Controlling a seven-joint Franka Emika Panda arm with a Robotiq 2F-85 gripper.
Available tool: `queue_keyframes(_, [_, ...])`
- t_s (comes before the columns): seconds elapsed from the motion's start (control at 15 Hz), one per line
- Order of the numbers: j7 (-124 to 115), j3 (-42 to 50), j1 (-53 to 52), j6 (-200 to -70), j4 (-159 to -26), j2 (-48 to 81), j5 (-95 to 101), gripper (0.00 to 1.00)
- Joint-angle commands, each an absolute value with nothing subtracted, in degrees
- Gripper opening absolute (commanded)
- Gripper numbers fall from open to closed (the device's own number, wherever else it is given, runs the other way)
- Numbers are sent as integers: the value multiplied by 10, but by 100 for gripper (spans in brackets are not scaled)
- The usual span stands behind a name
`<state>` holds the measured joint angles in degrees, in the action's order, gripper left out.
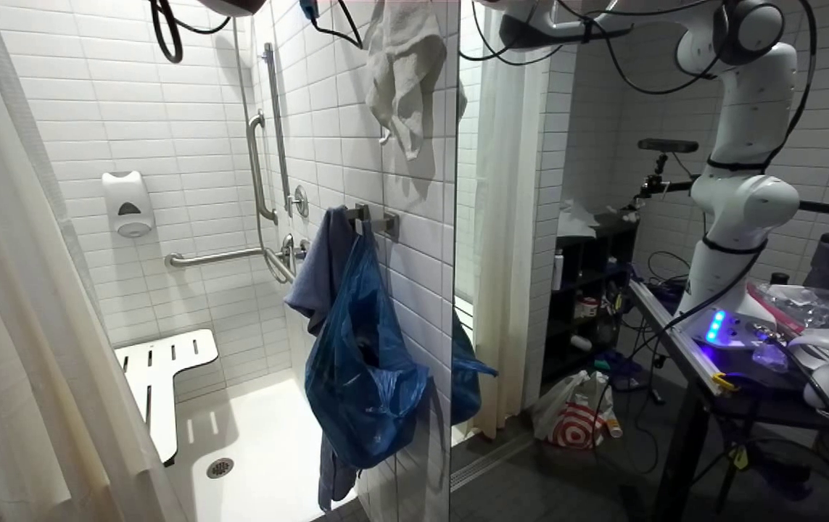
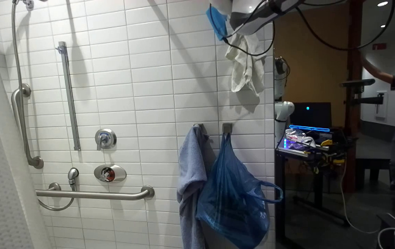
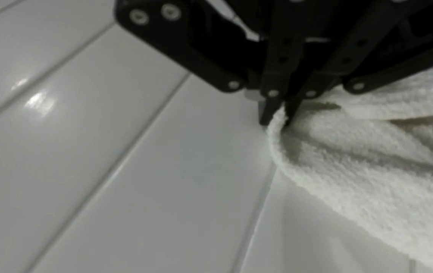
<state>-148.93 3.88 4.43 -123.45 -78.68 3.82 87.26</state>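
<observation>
A white terry towel [image 3: 371, 189] is pinched by its edge between the fingertips of my gripper [image 3: 278, 116] in the wrist view. The black jaws are nearly together with the cloth between them. The towel's folds spread to the right, close in front of a white tiled wall [image 3: 163, 189]. In both exterior views the towel hangs down in loose folds high on the wall [image 1: 407, 80] [image 2: 247, 65]. The arm [image 2: 252, 15] comes in at the top in an exterior view. The gripper itself is hidden or out of frame in both exterior views.
Below the towel, a blue plastic bag [image 2: 233, 204] and a blue-grey towel [image 2: 192, 183] hang from wall hooks [image 2: 227, 127]. A mirror [image 1: 603, 449] beside them reflects the arm and table. Grab bars [image 2: 93, 195], a shower valve [image 2: 105, 139] and a curtain [image 1: 30, 290] stand around.
</observation>
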Motion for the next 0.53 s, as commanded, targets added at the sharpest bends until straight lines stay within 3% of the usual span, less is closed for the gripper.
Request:
queue_keyframes(0.0, [-1490,41,44,-1214,-727,68,874,1])
queue_keyframes(0.47, [-1478,35,38,-1226,-698,82,882,1])
